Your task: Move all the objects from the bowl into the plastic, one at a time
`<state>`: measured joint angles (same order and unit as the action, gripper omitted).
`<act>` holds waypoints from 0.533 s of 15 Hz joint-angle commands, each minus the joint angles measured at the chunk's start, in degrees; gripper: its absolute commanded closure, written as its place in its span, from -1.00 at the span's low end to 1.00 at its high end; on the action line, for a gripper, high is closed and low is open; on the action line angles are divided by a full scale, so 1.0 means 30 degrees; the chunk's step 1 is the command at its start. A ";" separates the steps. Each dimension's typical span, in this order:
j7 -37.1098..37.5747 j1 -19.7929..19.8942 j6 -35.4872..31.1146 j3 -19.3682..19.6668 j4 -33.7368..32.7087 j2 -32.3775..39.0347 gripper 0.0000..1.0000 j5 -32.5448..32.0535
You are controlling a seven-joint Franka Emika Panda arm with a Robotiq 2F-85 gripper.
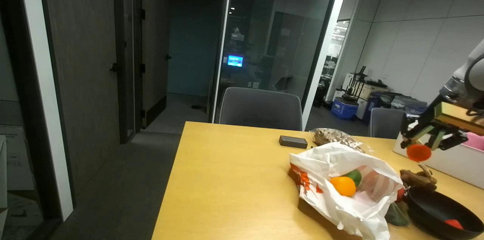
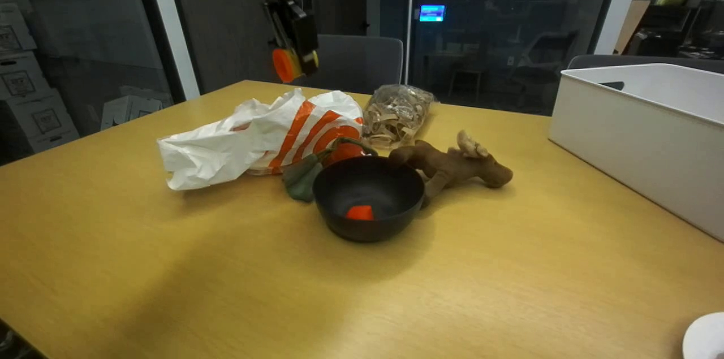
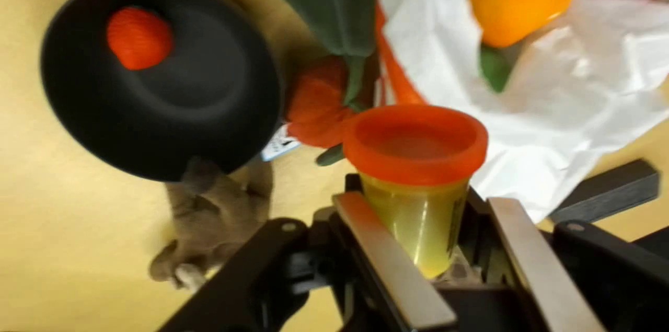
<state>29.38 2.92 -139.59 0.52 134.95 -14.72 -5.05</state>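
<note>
Going left to right in the wrist view, first comes the black bowl [image 3: 219, 86] on the yellow table [image 3: 94, 206]. One red thing [image 3: 139, 39] sits inside it, but I can't tell what it is. Just below the bowl in that view lies a brown toy animal [image 3: 214, 217], with one end reaching the bowl's rim. Next is a red toy with a big green leaf [image 3: 319, 96], lying between the bowl and the white plastic bag [image 3: 522, 133]. Then comes the claw [image 3: 415, 212], its two fingers squeezing the sides of a yellow cup [image 3: 415, 180] with an orange-red top. Both exterior views show the cup held up in the air, higher than the table and apart from the bowl. The mouth of the white plastic bag is wide, and in it are an orange thing [image 3: 522, 0] and a green thing [image 3: 494, 68] that is partly hidden. Near the bag is a dark block [image 3: 609, 191]. In an exterior view, a clear crinkly bag [image 2: 399, 113] sits just to the right of the white one. Farthest right in both exterior views is a big white box [image 2: 639, 138]
</note>
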 commanded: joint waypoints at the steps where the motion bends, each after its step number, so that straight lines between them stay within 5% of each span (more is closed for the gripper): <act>1: -0.1961 -0.1395 -0.0311 -0.1382 -0.0215 0.0288 0.65 0.1416; 5: -0.5584 -0.2827 0.0290 -0.1725 -0.1059 0.2479 0.65 0.3672; 8: -0.7152 -0.2721 0.1298 -0.1688 -0.1673 0.4232 0.65 0.3910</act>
<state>13.08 -5.41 -138.61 -5.14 133.93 -7.31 5.40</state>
